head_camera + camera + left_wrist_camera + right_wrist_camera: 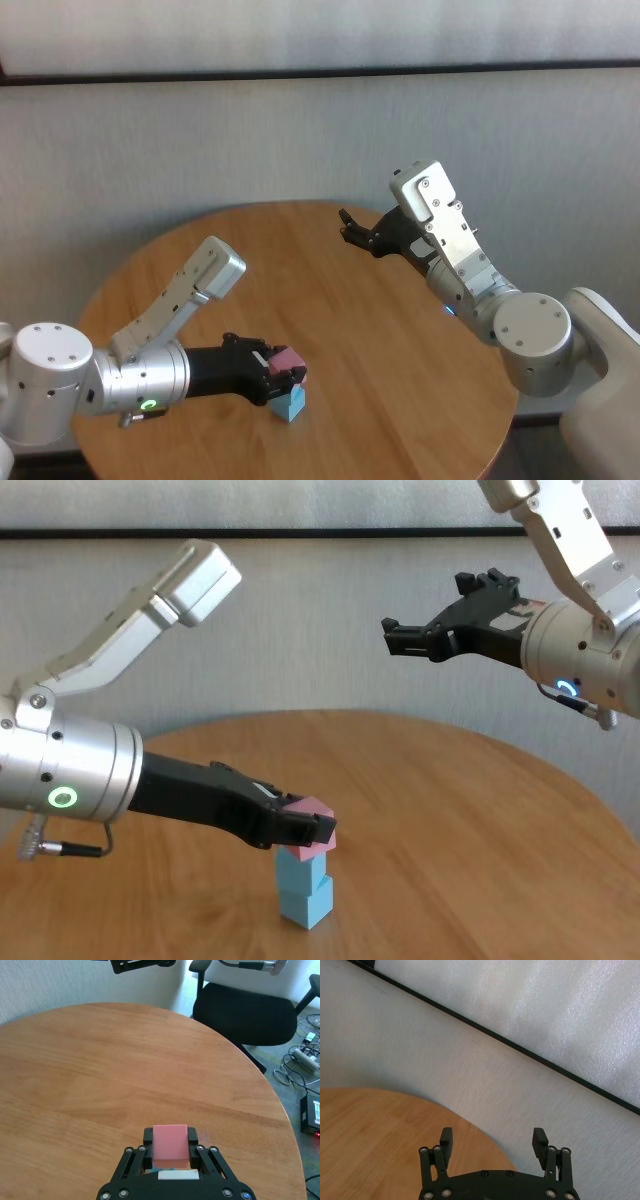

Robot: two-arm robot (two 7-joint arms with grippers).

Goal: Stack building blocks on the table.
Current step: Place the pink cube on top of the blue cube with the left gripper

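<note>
My left gripper (291, 368) is shut on the pink block (284, 360), its fingers (196, 1152) pressed against both sides of the cube (170, 1145). In the chest view the pink block (310, 815) sits on top of two stacked light blue blocks, the upper (300, 865) and the lower (307, 901). This stack stands near the front of the round wooden table (380, 330). From the head camera only a light blue block (291, 404) shows under the pink one. My right gripper (352, 230) hangs open and empty above the table's far side (493, 1141) (430, 605).
A black office chair (245, 1015) stands beyond the table's edge, with cables and a power strip (305, 1055) on the floor beside it. A grey wall (200, 140) runs behind the table. Bare wood (100, 1070) stretches ahead of the left gripper.
</note>
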